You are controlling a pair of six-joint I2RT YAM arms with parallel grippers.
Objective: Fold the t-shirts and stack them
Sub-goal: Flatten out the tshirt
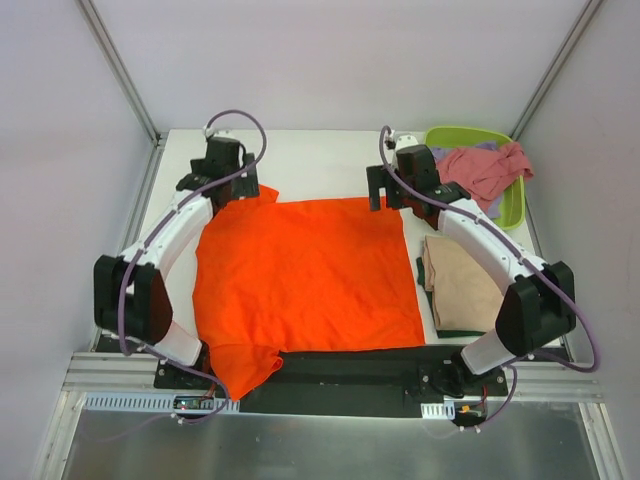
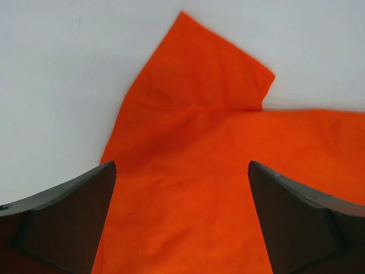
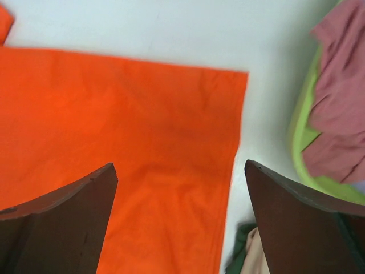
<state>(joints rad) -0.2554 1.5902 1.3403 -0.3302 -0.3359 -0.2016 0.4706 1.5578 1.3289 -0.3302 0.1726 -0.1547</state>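
The bright orange t-shirt (image 1: 305,275) lies spread flat across the middle of the table, one sleeve at the far left and one hanging over the near edge. My left gripper (image 1: 222,178) is open and empty above its far left sleeve (image 2: 199,74). My right gripper (image 1: 392,188) is open and empty above its far right corner (image 3: 228,85). A folded tan t-shirt (image 1: 458,278) lies on a dark green one (image 1: 445,325) at the right. A dusty pink t-shirt (image 1: 485,168) and a lavender one lie in the lime-green tub (image 1: 512,200).
The tub stands at the table's far right corner and shows in the right wrist view (image 3: 302,142). The black base rail (image 1: 350,365) runs along the near edge. White walls and metal posts enclose the table.
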